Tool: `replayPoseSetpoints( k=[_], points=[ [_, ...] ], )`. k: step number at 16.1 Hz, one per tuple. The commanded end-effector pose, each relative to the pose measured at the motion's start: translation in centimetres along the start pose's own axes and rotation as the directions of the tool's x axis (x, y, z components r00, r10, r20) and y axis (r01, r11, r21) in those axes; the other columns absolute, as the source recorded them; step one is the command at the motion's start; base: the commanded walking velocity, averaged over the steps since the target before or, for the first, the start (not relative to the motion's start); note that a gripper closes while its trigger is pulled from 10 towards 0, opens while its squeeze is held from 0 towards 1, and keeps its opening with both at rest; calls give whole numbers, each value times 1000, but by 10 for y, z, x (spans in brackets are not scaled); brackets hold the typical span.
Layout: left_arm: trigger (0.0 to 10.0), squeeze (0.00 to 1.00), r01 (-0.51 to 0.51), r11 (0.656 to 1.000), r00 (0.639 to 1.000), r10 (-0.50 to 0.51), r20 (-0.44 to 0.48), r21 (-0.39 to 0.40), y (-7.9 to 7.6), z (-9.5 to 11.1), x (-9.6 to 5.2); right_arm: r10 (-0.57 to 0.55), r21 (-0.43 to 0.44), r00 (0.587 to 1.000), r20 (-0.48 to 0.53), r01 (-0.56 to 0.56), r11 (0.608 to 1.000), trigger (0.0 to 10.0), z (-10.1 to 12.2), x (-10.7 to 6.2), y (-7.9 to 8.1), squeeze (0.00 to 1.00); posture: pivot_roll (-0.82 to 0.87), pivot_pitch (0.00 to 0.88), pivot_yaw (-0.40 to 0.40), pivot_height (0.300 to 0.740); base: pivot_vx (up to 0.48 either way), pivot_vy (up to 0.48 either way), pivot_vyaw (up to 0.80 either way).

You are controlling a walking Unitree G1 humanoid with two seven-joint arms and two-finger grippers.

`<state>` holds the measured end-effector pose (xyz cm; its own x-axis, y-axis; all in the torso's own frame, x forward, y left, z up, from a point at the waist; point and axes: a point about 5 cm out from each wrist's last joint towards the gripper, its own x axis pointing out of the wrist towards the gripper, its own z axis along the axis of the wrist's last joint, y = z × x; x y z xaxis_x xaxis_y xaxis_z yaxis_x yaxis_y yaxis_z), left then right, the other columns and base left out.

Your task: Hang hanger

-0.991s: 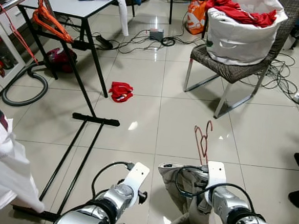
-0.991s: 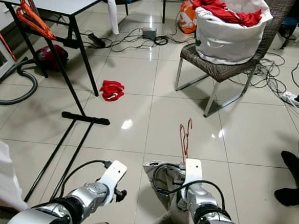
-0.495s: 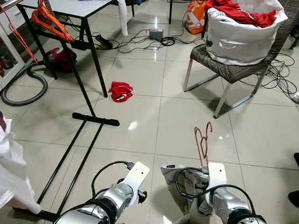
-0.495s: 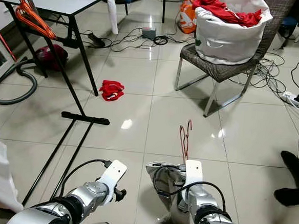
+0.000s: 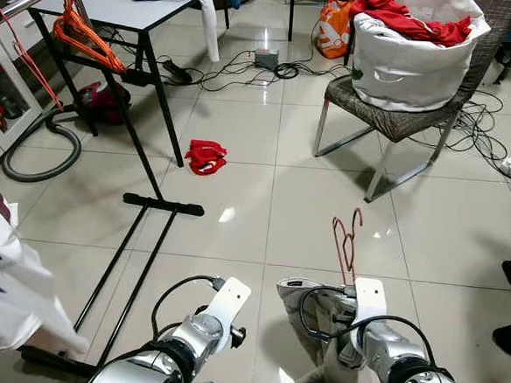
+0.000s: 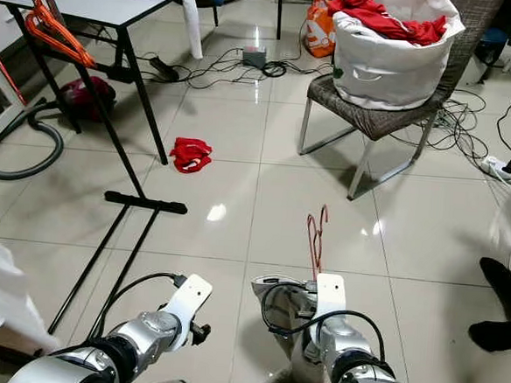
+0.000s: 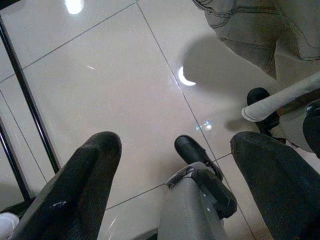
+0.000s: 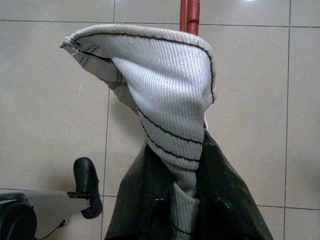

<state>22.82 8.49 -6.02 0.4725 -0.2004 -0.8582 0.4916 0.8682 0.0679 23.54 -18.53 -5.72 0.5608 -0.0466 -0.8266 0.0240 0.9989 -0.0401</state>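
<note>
Rising thin, red, hook-topped – hanger (image 5: 347, 243); pale ribbed garment (image 8: 165, 95) draped beneath.

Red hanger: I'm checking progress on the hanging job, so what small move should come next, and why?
Probably turn left toward the black rack. The right claw is shut on the beige garment draped over the red hanger, while the rack, with its orange hangers, stands off to the left. The left claw is open.
</note>
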Motion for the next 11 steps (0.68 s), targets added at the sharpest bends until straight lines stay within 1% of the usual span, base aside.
replayPoseSetpoints(
  k=[1,3,8,9,11],
  points=[
    [10000,0,-2,1000,1000,3,-16,19,2,-7,0,9,-5,999,42,-9,1000,10000,10,0,3,0,-163,0,125,740,0,0,0],
    [10000,0,0,999,1000,1,-22,33,3,-9,0,8,1,999,31,-8,1000,10000,5,0,2,0,-166,0,130,740,0,0,0],
    [10000,0,9,999,999,-8,-33,33,2,-13,0,7,8,1000,10,-7,1000,10000,-4,0,2,0,-176,0,137,740,0,0,0],
    [10000,0,15,999,999,-14,-36,30,1,-15,0,5,30,1000,1,-5,1000,10000,-7,0,0,0,-181,0,141,740,0,0,0],
    [10000,0,21,999,999,-19,-37,42,-1,-16,0,5,35,1000,2,-5,999,10000,-7,0,0,0,-178,0,141,740,0,0,0]
  ],
)
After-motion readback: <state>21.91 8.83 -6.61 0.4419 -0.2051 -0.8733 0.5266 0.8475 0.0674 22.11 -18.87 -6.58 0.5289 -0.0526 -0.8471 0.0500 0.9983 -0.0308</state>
